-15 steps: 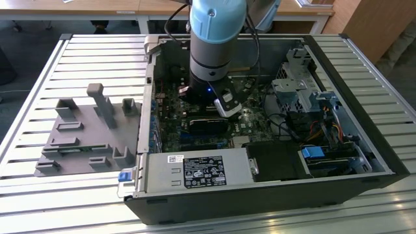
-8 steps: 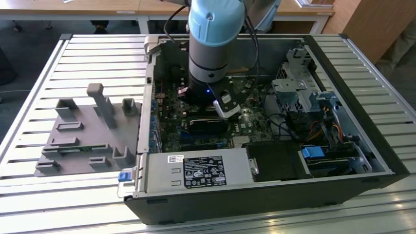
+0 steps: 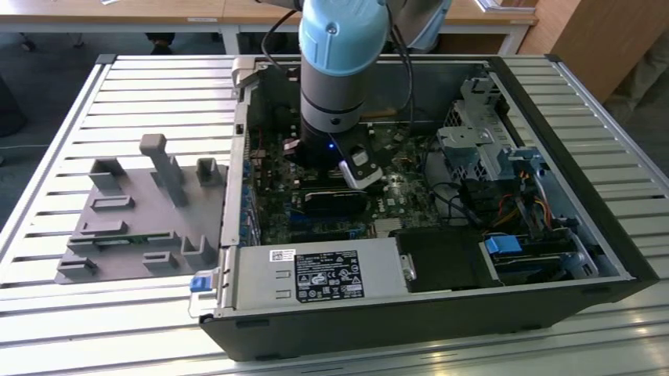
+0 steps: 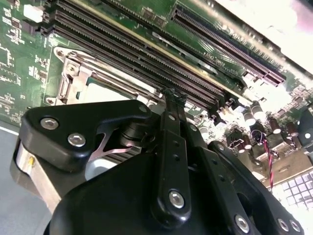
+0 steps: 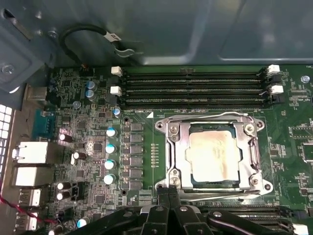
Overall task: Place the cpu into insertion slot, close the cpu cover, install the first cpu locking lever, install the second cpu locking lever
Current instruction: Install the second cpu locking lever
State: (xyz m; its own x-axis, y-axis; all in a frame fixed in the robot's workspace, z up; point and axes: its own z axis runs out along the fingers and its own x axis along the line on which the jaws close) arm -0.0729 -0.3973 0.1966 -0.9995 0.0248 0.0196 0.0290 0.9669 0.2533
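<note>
The cpu (image 5: 212,155) sits low-centre under the closed cpu cover (image 5: 177,147); the gripper (image 5: 167,192), fingers pressed together and empty, touches the socket edge, probably for a lever.

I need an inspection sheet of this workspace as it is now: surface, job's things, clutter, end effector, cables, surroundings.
Surface: slatted metal table, carrying an open computer case.
Job's things: cpu seated in the insertion slot; cpu cover lies flat around it.
Clutter: grey holder block beside the case.
End effector: end effector at the socket's edge, fingers together, holding nothing visible.
Cables: black loop above the board; red wire.
Surroundings: desks behind.
</note>
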